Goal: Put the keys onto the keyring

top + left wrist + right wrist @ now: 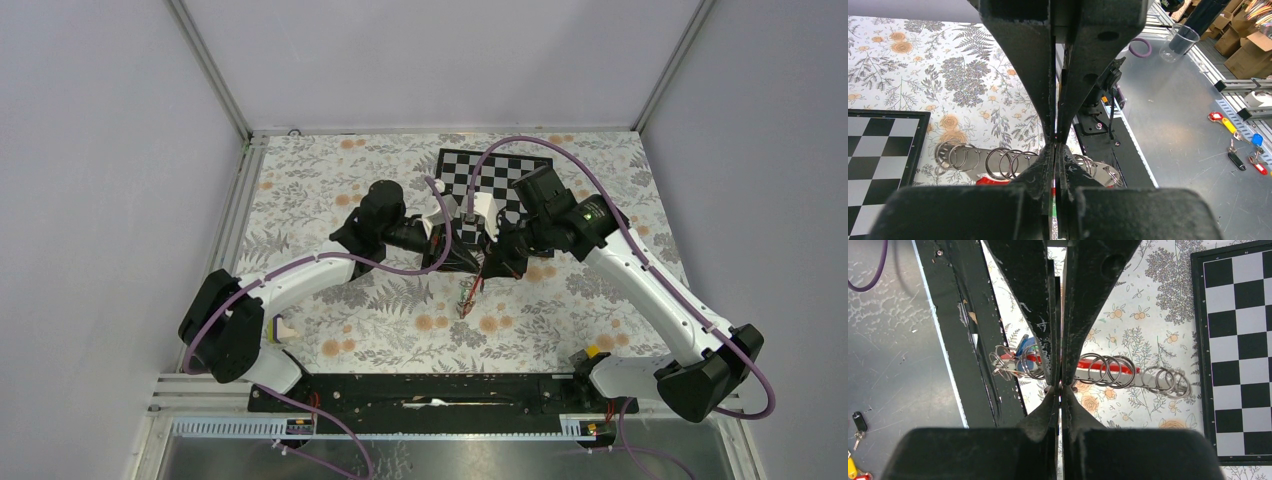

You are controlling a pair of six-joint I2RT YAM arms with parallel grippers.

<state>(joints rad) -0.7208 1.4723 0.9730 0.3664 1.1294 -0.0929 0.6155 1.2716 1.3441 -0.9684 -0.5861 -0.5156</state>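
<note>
Left gripper (1055,145) is clenched, fingertips pressed together with barely a sliver between them. Right gripper (1060,387) is the same, clamped tight at the tips. Can't tell from either wrist cam whether there's a thin bit of ring wire pinched in there.

From the top view the two grippers sit nose to nose over the middle of the floral cloth (330,190), and the keys (467,296) show as a small bunch just below where the tips meet, toward the arm bases.

Right behind the left fingertips there's a row of overlapping metal rings (1008,162) with a bit of red tag (990,181) under them. The right wrist cam shows the same line of rings (1105,370) running across behind its fingers. The red tag (1120,367) runs along inside them, and a blue tag (1025,346) is tucked in with a few more rings on the other side of the fingers.

Further out, the checkerboard (460,170) is on the far side of both grippers. Off to the side of the left gripper, past the black base rail (1098,125), a handful of spare tagged keys (1243,145) and a clear cup (1178,42) sit on the metal bench.
</note>
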